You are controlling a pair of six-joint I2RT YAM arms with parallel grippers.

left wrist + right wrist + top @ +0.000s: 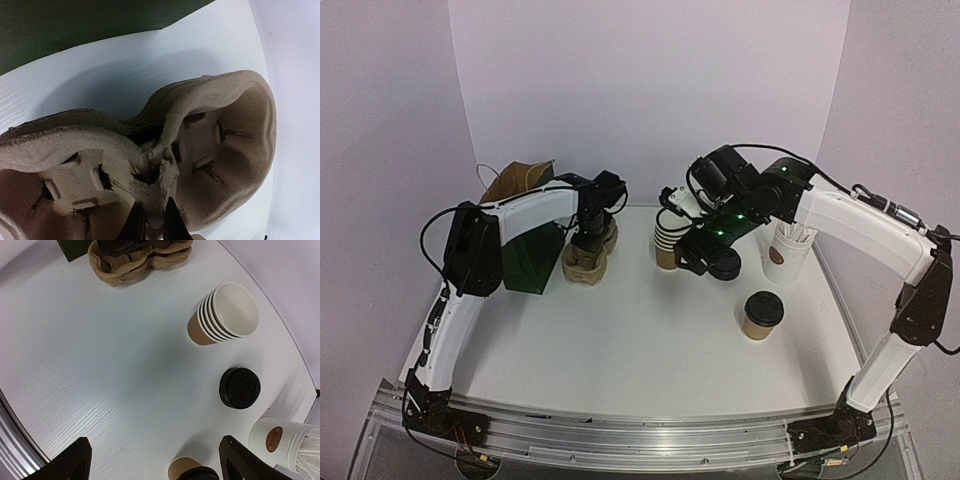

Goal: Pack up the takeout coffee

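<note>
Left wrist view puts the left tool (154,209) at the centre of a stack of pulp cup carriers (220,130). Its two dark fingers are pinched together on the ragged middle ridge between the wells. The moulded pulp is rough, fibrous and soft-edged, with slit tabs in each round well, so it should flex and may cling to the carrier under it.

The takeout coffee (761,313) stands upright on the white surface (650,340), well apart from the carriers and nearer the right arm. It is a short kraft paper cup under a glossy black domed lid.

The right tool (155,440) hangs above the surface with its fingers wide apart, holding nothing. Below it are a nested stack of kraft cups (225,315) with white insides, loose black lids (240,387) and a white cup of wrapped sticks (277,440).

I judge the step to be freeing one carrier. Next, the top carrier must come off alone and be set down flat. The right tool must then take the coffee by its paper wall, without crushing it.
</note>
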